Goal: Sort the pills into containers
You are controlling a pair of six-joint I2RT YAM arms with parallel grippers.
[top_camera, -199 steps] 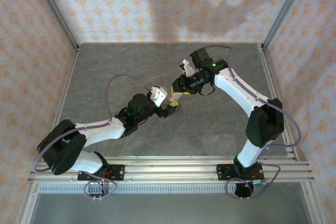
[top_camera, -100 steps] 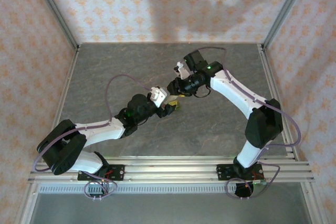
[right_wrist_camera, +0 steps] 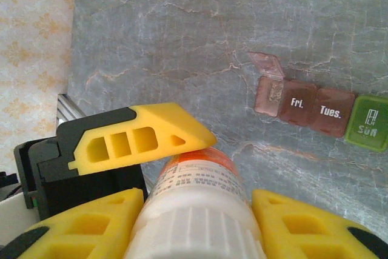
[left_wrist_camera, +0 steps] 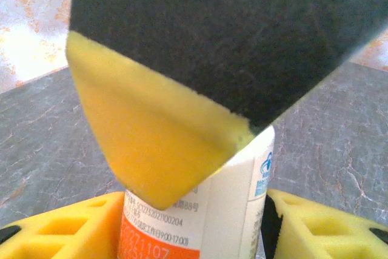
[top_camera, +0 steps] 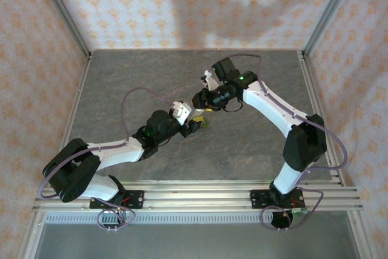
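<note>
The white bottle (right_wrist_camera: pixel 200 180) with an orange-red band hangs above the table between both grippers. My right gripper (right_wrist_camera: pixel 197 228) is shut on its ribbed cap end. My left gripper (left_wrist_camera: pixel 194 222) is closing on the banded base of the bottle (left_wrist_camera: pixel 242 192), and one of its fingers (right_wrist_camera: pixel 133 141) rests against the orange end. The right gripper's finger (left_wrist_camera: pixel 151 144) covers the bottle's top in the left wrist view. The containers (right_wrist_camera: pixel 315 108) lie on the table beyond: a brownish-red strip with a green end (right_wrist_camera: pixel 368 122). Its end lid (right_wrist_camera: pixel 267 65) stands open and something pale shows inside.
The grey stone-pattern table (top_camera: pixel 133 77) is ringed by aluminium rails and patterned walls. Both arms meet near the table's middle (top_camera: pixel 197 113), with the strip's green end (top_camera: pixel 206 123) just beside the left gripper. A rail corner (right_wrist_camera: pixel 70 110) shows left of the bottle.
The right gripper has shifted slightly left and away, and the left gripper a little with it. The right has kept its hold on the bottle, and the left has been closing on it.
</note>
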